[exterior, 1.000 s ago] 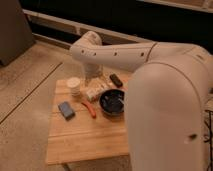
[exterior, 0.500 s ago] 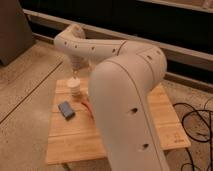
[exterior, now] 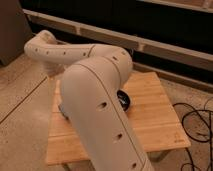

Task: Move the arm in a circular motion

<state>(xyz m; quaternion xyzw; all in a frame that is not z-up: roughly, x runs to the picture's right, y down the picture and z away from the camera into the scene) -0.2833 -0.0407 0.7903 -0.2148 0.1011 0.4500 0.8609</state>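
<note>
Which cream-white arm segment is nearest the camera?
The thick segment running to the bottom edge; the slimmer one lies farther back over the wooden table. The gripper is partly in view.

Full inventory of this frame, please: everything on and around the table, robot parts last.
table: one, light wood, centre of the view, partly covered by the arm
bowl: one, black, mid-table, only its edge shows past the arm
grey item: one, grey, near the table's edge on the picture's left, mostly hidden
cables: several, black, on the floor at the picture's right
floor: speckled beige, around the table
arm: one, cream-white, from the lower foreground up and across the table to the upper left
gripper: partly in view, just below the arm's far end at the left
</note>
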